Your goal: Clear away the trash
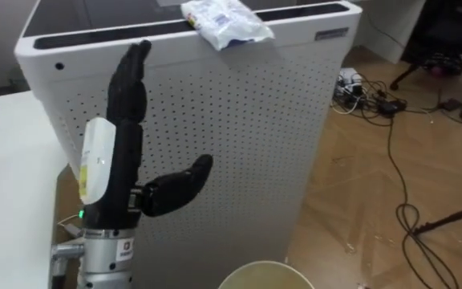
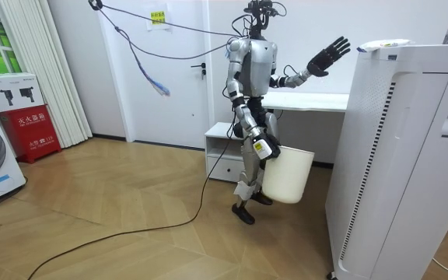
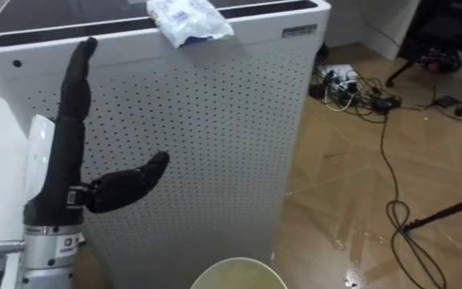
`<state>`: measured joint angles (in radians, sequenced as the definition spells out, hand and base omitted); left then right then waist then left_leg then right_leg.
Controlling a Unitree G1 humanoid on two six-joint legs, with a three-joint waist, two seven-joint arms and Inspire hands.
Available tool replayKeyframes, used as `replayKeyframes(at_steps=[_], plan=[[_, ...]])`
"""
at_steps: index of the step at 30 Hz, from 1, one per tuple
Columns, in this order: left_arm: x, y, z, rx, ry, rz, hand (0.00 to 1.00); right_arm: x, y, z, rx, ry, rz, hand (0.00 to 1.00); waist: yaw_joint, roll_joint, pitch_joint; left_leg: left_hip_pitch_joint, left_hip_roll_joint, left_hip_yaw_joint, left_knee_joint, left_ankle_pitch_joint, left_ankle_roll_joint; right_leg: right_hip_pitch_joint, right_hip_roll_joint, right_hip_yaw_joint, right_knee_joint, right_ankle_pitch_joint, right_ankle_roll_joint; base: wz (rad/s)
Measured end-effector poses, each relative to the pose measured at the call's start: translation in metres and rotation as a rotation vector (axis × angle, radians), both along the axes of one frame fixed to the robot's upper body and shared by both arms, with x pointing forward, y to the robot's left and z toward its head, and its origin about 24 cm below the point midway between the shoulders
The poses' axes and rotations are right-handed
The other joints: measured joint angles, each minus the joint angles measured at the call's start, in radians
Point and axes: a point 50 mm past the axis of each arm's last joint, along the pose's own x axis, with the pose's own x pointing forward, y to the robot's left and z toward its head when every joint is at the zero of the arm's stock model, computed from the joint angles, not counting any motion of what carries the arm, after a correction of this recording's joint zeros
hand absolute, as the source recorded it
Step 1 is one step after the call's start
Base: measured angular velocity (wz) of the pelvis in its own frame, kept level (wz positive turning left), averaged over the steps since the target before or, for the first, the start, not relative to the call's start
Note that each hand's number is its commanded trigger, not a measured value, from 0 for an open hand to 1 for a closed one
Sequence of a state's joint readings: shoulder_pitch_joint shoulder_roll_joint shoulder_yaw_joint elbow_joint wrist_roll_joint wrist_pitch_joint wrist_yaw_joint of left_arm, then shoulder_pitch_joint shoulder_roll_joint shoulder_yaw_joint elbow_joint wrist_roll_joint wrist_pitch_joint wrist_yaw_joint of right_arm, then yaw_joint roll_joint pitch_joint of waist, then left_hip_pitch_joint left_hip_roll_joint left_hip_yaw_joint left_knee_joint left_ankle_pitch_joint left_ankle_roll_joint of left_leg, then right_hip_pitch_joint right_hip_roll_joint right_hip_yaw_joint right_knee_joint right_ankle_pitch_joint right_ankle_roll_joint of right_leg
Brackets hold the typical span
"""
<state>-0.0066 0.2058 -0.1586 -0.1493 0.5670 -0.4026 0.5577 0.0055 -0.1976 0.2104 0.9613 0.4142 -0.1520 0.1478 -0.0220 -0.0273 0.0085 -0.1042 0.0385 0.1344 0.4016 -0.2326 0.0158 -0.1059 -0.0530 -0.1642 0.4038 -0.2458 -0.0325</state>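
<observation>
A crumpled white wrapper (image 1: 227, 22) lies on the top edge of a tall white perforated appliance (image 1: 239, 144) right in front of me. My left hand (image 1: 123, 152) is raised in the air short of the appliance's front, fingers straight up and thumb out, open and empty, its fingertips just below and left of the wrapper. In the room view my right hand (image 2: 264, 148) hangs low at my side and grips the rim of a white bin (image 2: 288, 175). The bin's rim (image 1: 265, 275) shows at the bottom of the eye views.
A white desk (image 1: 6, 177) stands close at my left, beside the appliance. Cables and a power strip (image 1: 367, 96) lie on the wooden floor to the right. Behind me in the room view are a white drawer cabinet (image 2: 224, 148) and a red box (image 2: 29, 128).
</observation>
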Motion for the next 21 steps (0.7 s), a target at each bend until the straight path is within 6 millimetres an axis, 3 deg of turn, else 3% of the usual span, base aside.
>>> replayKeyframes(at_steps=[8, 11, 17, 19, 21], plan=[[-0.005, -0.003, 0.010, 0.045, -0.100, 0.027, 0.00, -0.007, 0.001, -0.003, -0.005, 0.019, 0.006, 1.00, 0.001, -0.002, 0.0012, 0.016, -0.004, -0.009, -0.013, -0.003, -0.008, 0.001, 0.005, 0.024, -0.004, -0.001, -0.003, -0.09], [-0.006, -0.007, 0.018, 0.044, -0.155, 0.000, 0.00, -0.006, 0.003, -0.003, -0.001, 0.014, 0.010, 1.00, 0.004, -0.003, 0.0016, 0.031, -0.018, -0.040, -0.033, -0.003, -0.008, 0.003, -0.001, 0.026, -0.001, -0.004, 0.002, -0.05], [-0.002, -0.012, 0.030, 0.059, -0.225, -0.014, 0.00, -0.002, 0.007, 0.000, 0.007, -0.006, 0.023, 1.00, 0.003, 0.001, 0.0065, 0.041, -0.050, -0.050, -0.033, -0.015, 0.010, -0.007, -0.035, 0.027, 0.042, -0.027, 0.026, 0.00], [-0.002, -0.018, 0.032, 0.055, -0.257, -0.024, 0.00, -0.001, 0.008, 0.001, 0.015, -0.010, 0.022, 1.00, 0.005, 0.003, 0.0062, 0.047, -0.063, -0.038, -0.034, -0.028, 0.022, -0.023, -0.062, 0.024, 0.084, -0.044, 0.041, -0.11], [-0.002, -0.021, 0.035, 0.074, -0.284, -0.029, 0.00, -0.001, 0.010, 0.000, 0.019, -0.009, 0.026, 1.00, 0.004, 0.010, 0.0057, 0.052, -0.068, -0.025, -0.040, -0.034, 0.031, -0.022, -0.064, 0.025, 0.085, -0.044, 0.049, -0.14]])
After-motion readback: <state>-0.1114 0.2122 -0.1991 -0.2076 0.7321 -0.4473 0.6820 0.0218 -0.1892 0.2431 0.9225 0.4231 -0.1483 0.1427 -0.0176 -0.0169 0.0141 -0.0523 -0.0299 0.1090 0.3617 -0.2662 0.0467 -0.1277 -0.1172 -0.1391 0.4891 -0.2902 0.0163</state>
